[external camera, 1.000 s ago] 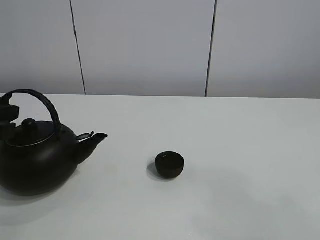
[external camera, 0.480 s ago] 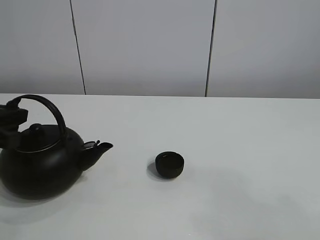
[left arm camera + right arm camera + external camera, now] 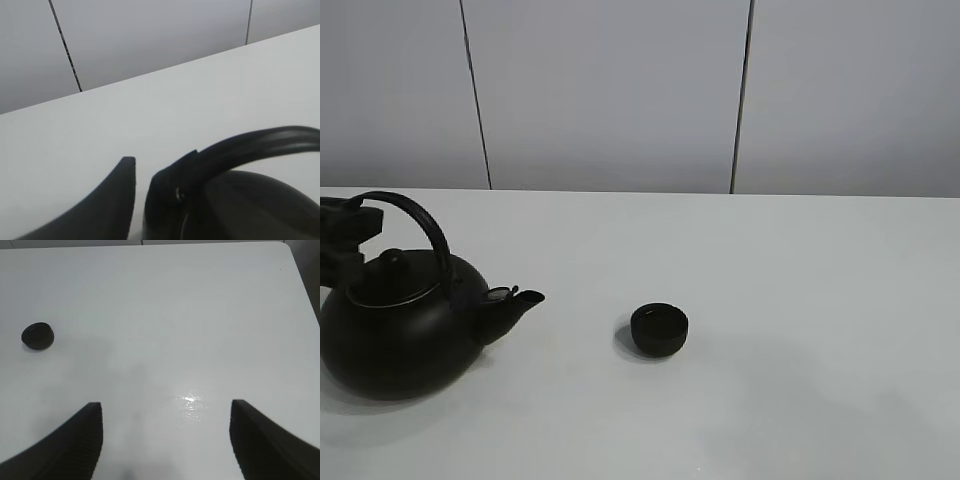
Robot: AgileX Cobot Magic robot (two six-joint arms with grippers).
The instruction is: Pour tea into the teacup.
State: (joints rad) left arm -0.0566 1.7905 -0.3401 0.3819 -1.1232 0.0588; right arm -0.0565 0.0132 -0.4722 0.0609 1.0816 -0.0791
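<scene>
The left gripper point(image 3: 342, 232) is seen at the rear end of the arched handle point(image 3: 418, 213) of the kettle point(image 3: 402, 330). In the left wrist view one finger point(image 3: 107, 200) stands just beside the handle root point(image 3: 170, 185) with a narrow gap of table between them, while the other finger is hidden by the handle itself. Whether the handle is truly clamped cannot be told; it appears to be enclosed, not released. The right gripper point(image 3: 165, 440) is held spread wide over bare table point(image 3: 200, 315), nothing between its fingers and nothing touched.

The teacup point(image 3: 659, 329) stands well apart from the left gripper, beyond the kettle's spout point(image 3: 515, 302), which is pointed toward it. From the right gripper it is seen far off to one side point(image 3: 37, 336). No tea is visible in any view.

Several risks are judged from this. The hold is taken at the handle's end, not its crown, so the heavy kettle could swing or slip within the fingers once tilted. The cup is very small beside the spout, so a slightly misjudged approach could send the stream onto the table. The light cup could also be knocked over if the spout is brought too low.
</scene>
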